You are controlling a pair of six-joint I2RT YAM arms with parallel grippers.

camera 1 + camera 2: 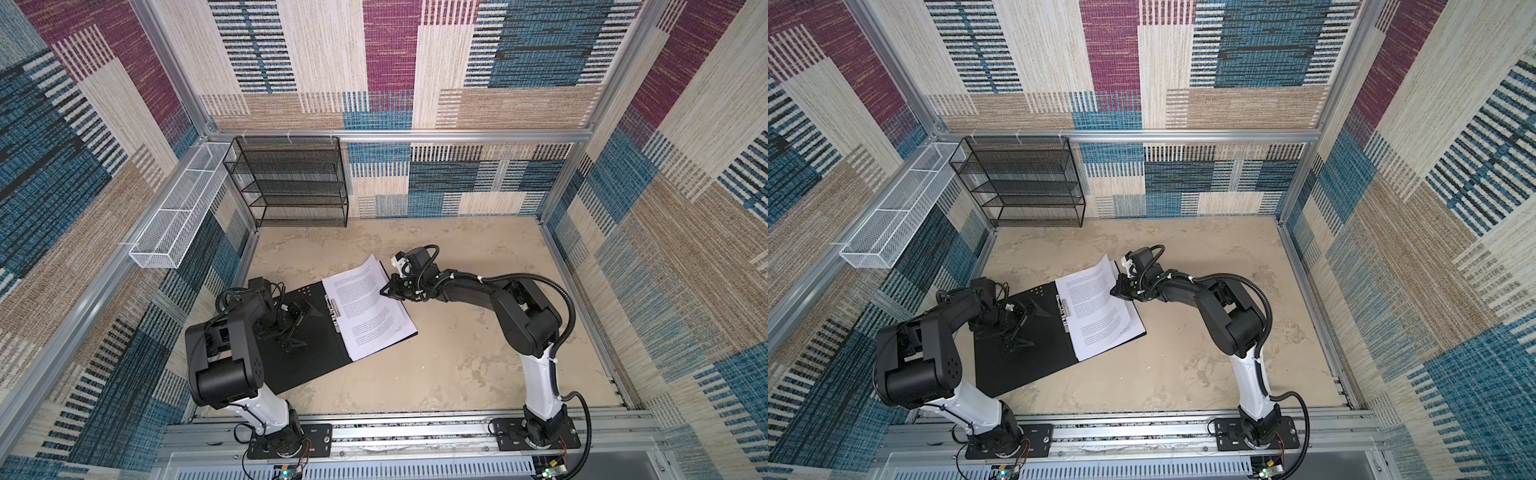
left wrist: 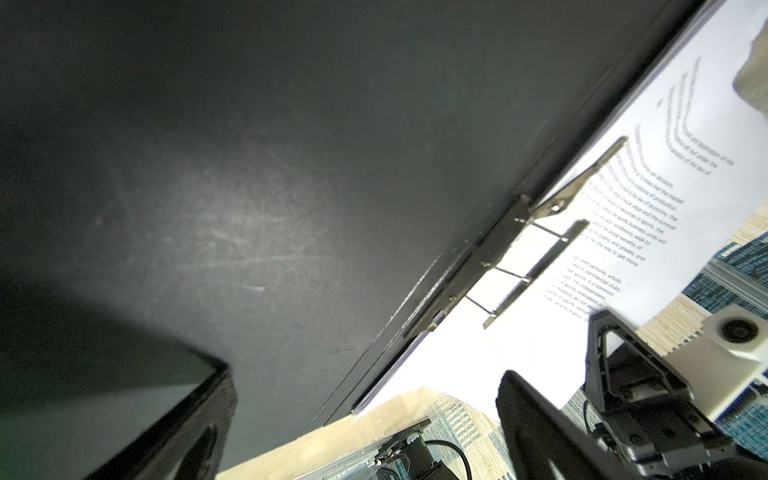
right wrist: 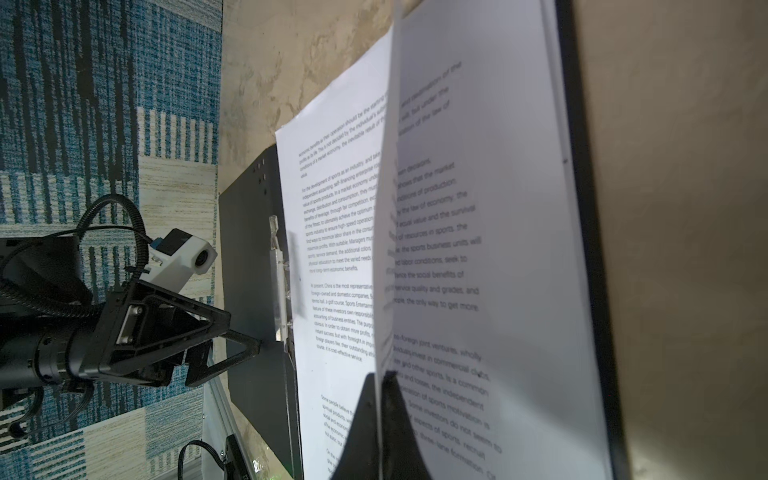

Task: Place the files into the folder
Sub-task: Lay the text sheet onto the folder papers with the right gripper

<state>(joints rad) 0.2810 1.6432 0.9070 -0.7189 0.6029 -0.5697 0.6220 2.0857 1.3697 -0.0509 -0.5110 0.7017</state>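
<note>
Both top views give us the whole layout. The folder (image 1: 307, 365) (image 1: 1034, 365) lies open and flat on the mottled beige surface (image 1: 457, 353), matt black inside facing up, with its left cover under the left end effector (image 1: 302, 326) (image 1: 1027, 326). That end effector is released, jaws spread wide over the cover; we cannot tell whether the tips touch it. The files (image 1: 376, 338) (image 1: 1100, 345), a stack of white printed sheets, sit on the right cover, between the two end effectors. The right end effector (image 1: 384, 291) (image 1: 1115, 291) is clenched on the top sheet (image 1: 357, 286) (image 1: 1090, 291), at the edge nearest to it.

Only the right wrist view shows that grip plainly. The top sheet (image 3: 340, 208) curves up off the stack into a thin standing edge between the dark fingers (image 3: 361, 419). Paragraphs of small black text show here, a grey blur from above.

The left wrist view, unlike the top views, shows the metal clip bar (image 2: 536, 270) standing off its base plate on thin wire prongs, and fine pale scuffs on the cover.

The folder's spine and clip bar run far to near, the near end leaning toward the right arm's side. The files' long axis lies along them, with the top sheet slightly skewed. Beyond the left end effector stands a black wire-mesh shelf rack (image 1: 291, 183).
</note>
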